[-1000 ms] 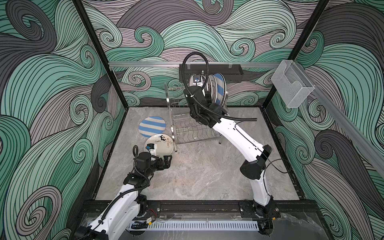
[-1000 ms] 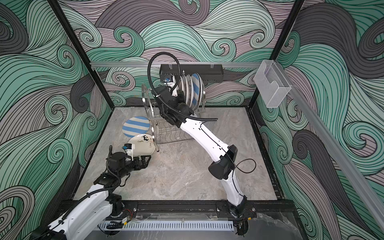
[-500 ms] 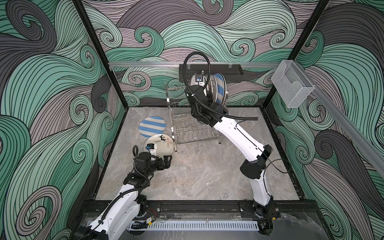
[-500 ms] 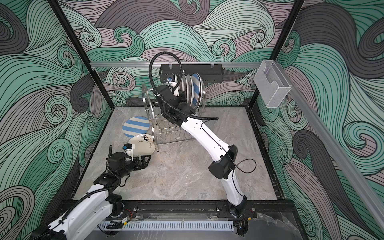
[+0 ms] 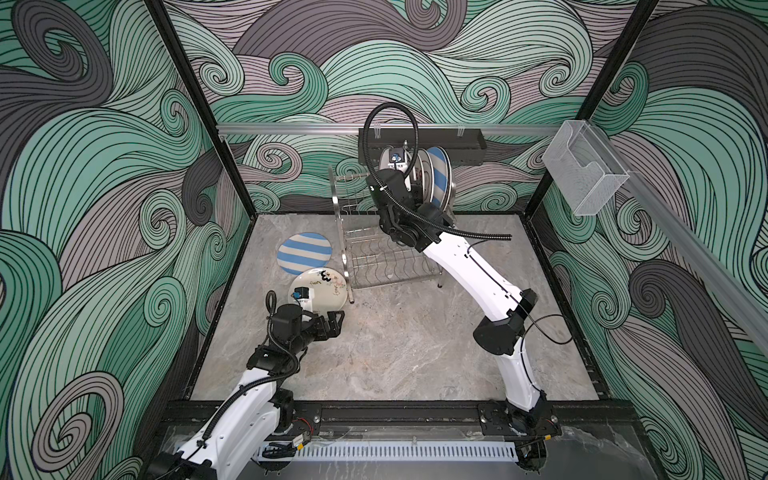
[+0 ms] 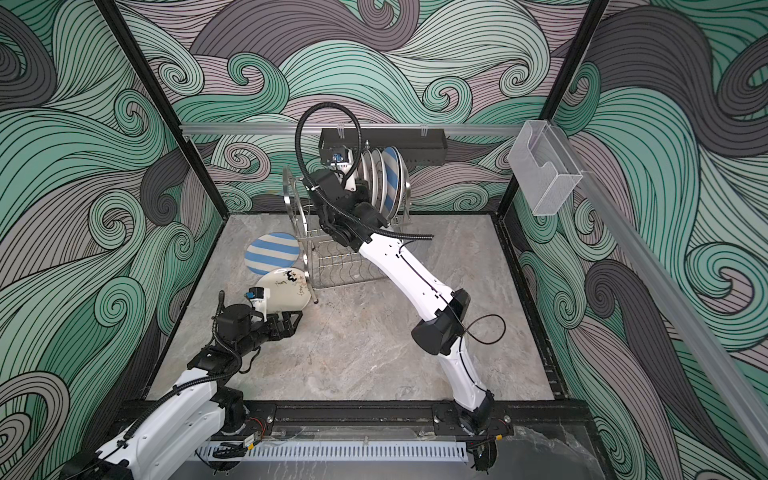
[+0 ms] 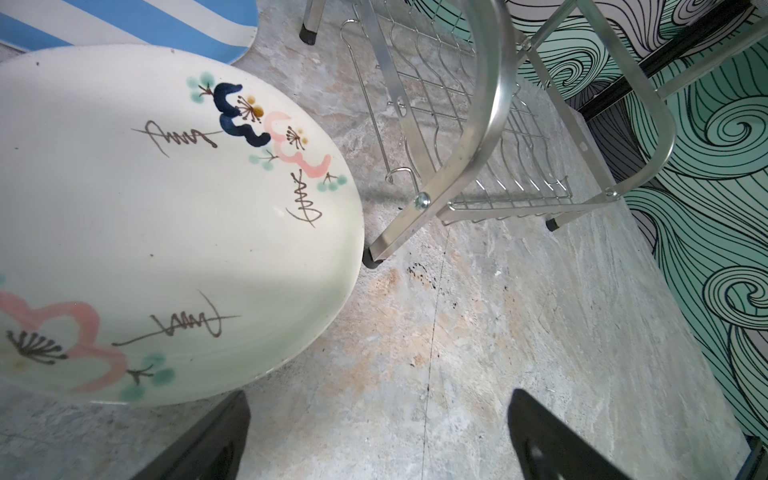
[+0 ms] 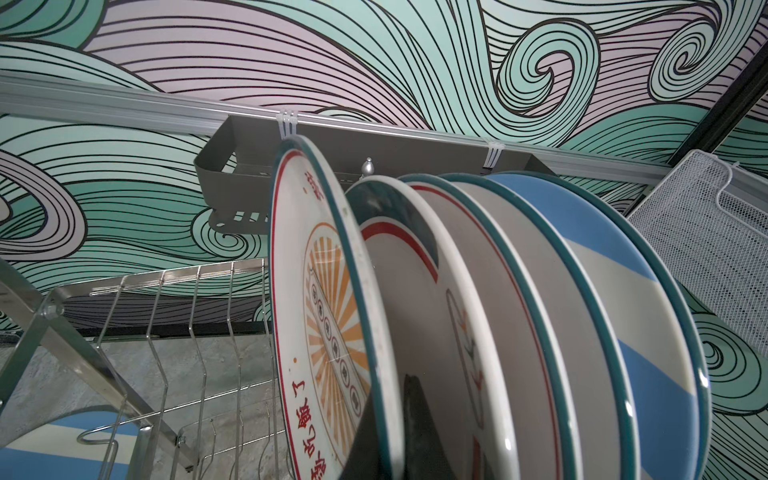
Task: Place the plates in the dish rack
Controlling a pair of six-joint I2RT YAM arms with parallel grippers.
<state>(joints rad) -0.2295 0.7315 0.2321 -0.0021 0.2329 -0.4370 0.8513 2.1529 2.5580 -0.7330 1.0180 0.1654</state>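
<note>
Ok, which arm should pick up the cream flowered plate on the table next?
Left. The left end effector is open, right beside the cream flowered plate. The right end effector is busy at the top shelf of the dish rack, shut on the rim of the sunburst plate.

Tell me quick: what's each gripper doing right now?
Left gripper: open, empty, beside the floral plate.
Right gripper: shut on the sunburst plate in the dish rack.
</note>
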